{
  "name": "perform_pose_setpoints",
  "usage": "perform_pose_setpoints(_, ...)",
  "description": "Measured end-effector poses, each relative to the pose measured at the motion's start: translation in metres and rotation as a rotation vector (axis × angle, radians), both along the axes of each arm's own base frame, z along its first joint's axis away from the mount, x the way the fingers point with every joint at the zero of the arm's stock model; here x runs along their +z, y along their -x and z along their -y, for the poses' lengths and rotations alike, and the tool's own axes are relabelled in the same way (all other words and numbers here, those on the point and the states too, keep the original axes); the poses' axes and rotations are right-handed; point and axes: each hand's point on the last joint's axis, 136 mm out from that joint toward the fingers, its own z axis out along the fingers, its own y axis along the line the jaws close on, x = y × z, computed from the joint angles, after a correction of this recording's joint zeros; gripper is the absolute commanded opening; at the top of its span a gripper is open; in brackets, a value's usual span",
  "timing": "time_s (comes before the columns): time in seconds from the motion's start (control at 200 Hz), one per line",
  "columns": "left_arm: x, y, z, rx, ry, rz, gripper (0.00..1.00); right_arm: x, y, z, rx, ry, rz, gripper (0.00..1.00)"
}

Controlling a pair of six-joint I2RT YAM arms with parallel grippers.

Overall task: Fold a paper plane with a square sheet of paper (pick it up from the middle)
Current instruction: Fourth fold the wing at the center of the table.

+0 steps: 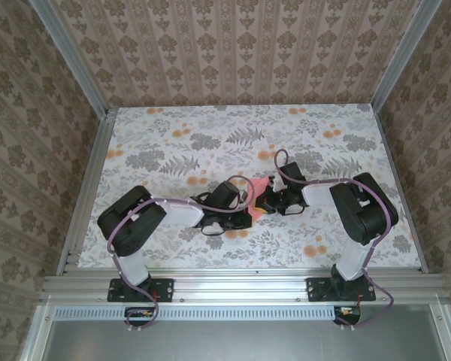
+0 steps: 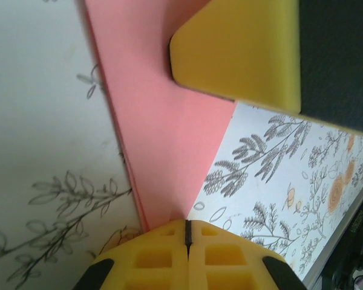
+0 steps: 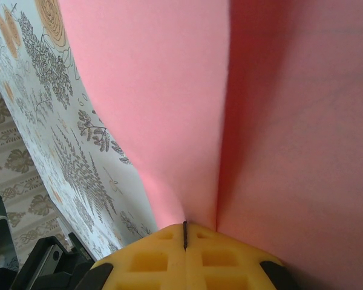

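Overhead, the left gripper [image 1: 246, 203] and the right gripper [image 1: 269, 200] meet at the pink-red sheet of paper [image 1: 261, 186] near the middle of the table [image 1: 173, 128]. From the left wrist, closed jaws pinch the sheet's pointed end, with the right gripper's yellow finger [image 2: 236, 48] lying on it further up. From the right wrist, closed jaws nip a raised fold, so a crease seems under way, and the next move calls for laying it flat and straight.

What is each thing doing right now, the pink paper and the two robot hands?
pink paper: partly folded, with a crease along it, pinched from both sides.
left hand: shut, pinching the paper's narrow end.
right hand: shut, pinching the paper right at the crease.
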Motion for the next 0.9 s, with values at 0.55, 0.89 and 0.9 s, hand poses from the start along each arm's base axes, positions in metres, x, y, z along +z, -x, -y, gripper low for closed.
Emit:
perform_pose_setpoints(0.55, 0.036, -0.017, 0.010, 0.021, 0.047, 0.071, 0.03, 0.000, -0.005, -0.001, -0.001, -0.007, 0.009, 0.05)
perform_pose_setpoints(0.89, 0.010, -0.033, 0.008, 0.060, 0.000, 0.056, 0.00, 0.000, -0.007, -0.002, -0.002, -0.012, 0.010, 0.05)
perform_pose_setpoints(0.9, 0.009, -0.033, 0.007, 0.060, -0.002, 0.055, 0.00, 0.000, -0.007, -0.002, -0.003, -0.012, 0.010, 0.05)
